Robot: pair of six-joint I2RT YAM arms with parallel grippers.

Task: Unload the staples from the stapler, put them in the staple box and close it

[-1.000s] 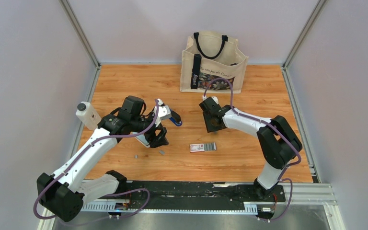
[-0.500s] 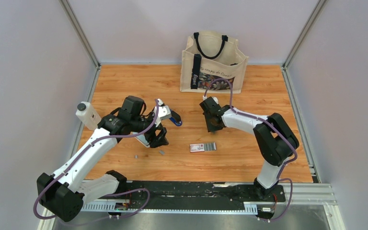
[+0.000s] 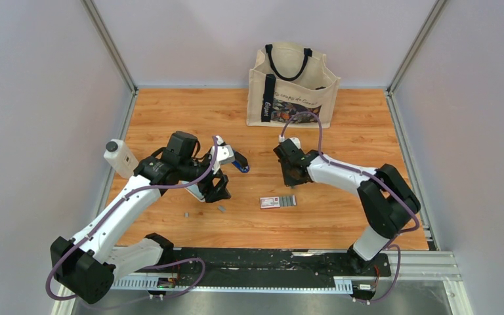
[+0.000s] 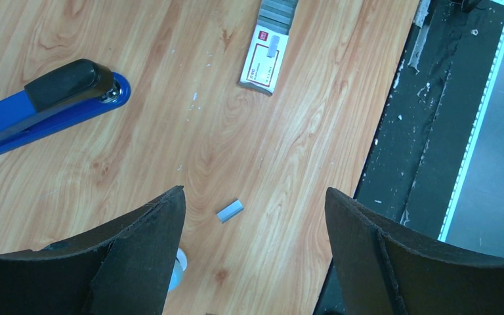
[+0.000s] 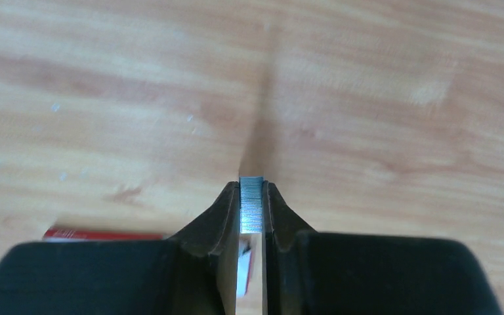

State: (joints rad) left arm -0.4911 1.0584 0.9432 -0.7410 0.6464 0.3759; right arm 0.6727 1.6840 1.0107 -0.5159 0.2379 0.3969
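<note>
The blue stapler (image 3: pixel 237 161) lies on the wooden table just right of my left wrist; in the left wrist view the stapler (image 4: pixel 46 108) shows at the upper left, black top up. My left gripper (image 3: pixel 215 188) points down at the table, its jaws wide open and empty (image 4: pixel 254 193). My right gripper (image 3: pixel 293 176) is shut on a short silvery strip of staples (image 5: pixel 251 210), pinched upright between the fingertips (image 5: pixel 251 187), just above the table. A small loose staple piece (image 4: pixel 230 210) lies under the left jaws and also shows from above (image 3: pixel 222 209).
A flat white-and-red box (image 3: pixel 272 202) with a grey strip at its right end lies at mid-table (image 4: pixel 266 56). A white black-capped bottle (image 3: pixel 119 157) stands at the left. A canvas tote bag (image 3: pixel 293 85) stands at the back. Another small grey bit (image 3: pixel 186 214) lies nearby.
My right gripper has shifted slightly toward the near side, and that arm's elbow swung right. The left arm and the stapler have not moved.
</note>
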